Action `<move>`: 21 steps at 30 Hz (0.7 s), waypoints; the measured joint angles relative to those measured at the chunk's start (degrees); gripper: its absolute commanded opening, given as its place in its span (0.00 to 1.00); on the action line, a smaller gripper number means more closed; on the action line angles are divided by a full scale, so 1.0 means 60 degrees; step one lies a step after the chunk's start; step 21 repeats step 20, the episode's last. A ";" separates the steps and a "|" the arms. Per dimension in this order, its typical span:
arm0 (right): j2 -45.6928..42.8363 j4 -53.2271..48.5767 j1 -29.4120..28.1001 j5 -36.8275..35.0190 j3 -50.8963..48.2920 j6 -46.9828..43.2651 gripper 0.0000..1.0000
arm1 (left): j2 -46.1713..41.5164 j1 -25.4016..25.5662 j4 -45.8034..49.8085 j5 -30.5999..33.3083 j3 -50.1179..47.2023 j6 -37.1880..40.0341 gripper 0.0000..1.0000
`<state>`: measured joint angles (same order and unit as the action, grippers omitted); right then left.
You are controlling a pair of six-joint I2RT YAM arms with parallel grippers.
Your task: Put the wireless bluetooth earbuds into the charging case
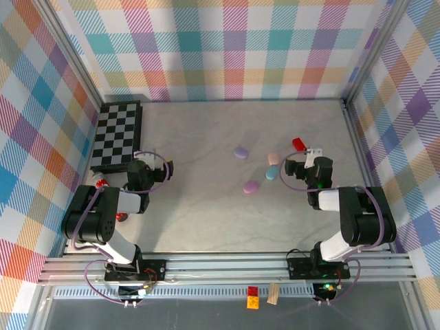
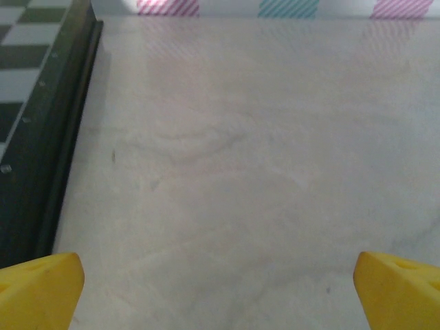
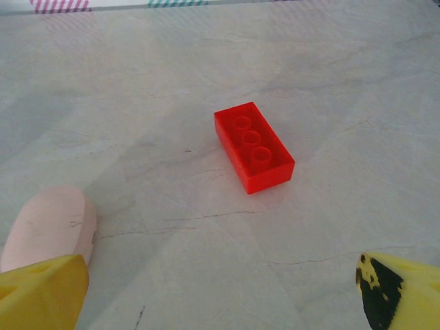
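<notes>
Left gripper (image 2: 220, 292): yellow fingers (image 2: 41, 292) spread wide, empty, over marbled table (image 2: 247, 158). Right gripper (image 3: 220, 292): spread wide too, empty, presumably readied for a pick. Pale pink pebble-shaped plastic case (image 3: 48, 227) just beside one finger, red plastic block (image 3: 253, 146) ahead. Earbuds too small to tell.

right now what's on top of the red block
Nothing: the red block has its hollow underside on top. What is under it cannot be seen, since it lies flat on the table. The pink case nearby is partly hidden by the right jaws.
</notes>
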<state>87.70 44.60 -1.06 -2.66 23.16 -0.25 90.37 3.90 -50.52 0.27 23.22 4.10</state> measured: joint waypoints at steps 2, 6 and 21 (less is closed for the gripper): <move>0.0004 0.0022 0.0000 0.0066 0.0000 0.0007 0.99 | 0.0000 -0.0044 0.0011 0.0011 0.0047 -0.0047 1.00; 0.0000 0.0066 0.0000 0.0073 0.0000 0.0036 0.99 | 0.0000 -0.0051 0.0219 0.0076 0.0047 -0.0084 1.00; 0.0000 0.0066 0.0000 0.0135 0.0000 0.0040 0.99 | 0.0004 -0.0051 0.0404 0.0076 0.0047 -0.0153 1.00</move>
